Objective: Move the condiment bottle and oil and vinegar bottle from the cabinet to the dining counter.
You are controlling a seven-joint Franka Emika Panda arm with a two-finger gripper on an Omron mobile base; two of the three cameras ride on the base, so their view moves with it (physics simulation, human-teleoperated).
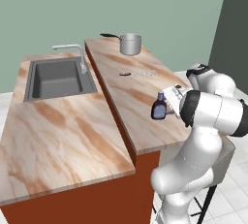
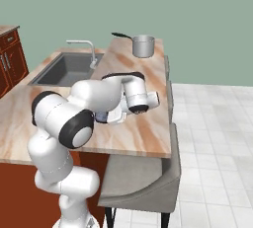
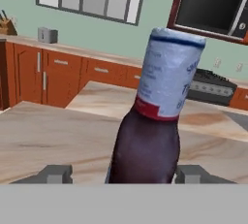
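The dining counter (image 1: 140, 92), right of the sink slab, carries the condiment bottle (image 1: 158, 107) standing upright near the middle of its width. The gripper (image 3: 124, 173) straddles the bottle, fingers (image 3: 58, 173) spread with gaps on both sides. A steel saucepan (image 1: 130, 43) sits at the far end.

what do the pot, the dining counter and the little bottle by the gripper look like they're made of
Pot: probably brushed steel, with a dull silver-grey sheen and a dark handle.
Dining counter: looks like polished marble, beige with brown veins.
Condiment bottle: dark brown body, glass or plastic, which the render leaves open; its blue cap looks like matte plastic. It stands between the fingers of the gripper.
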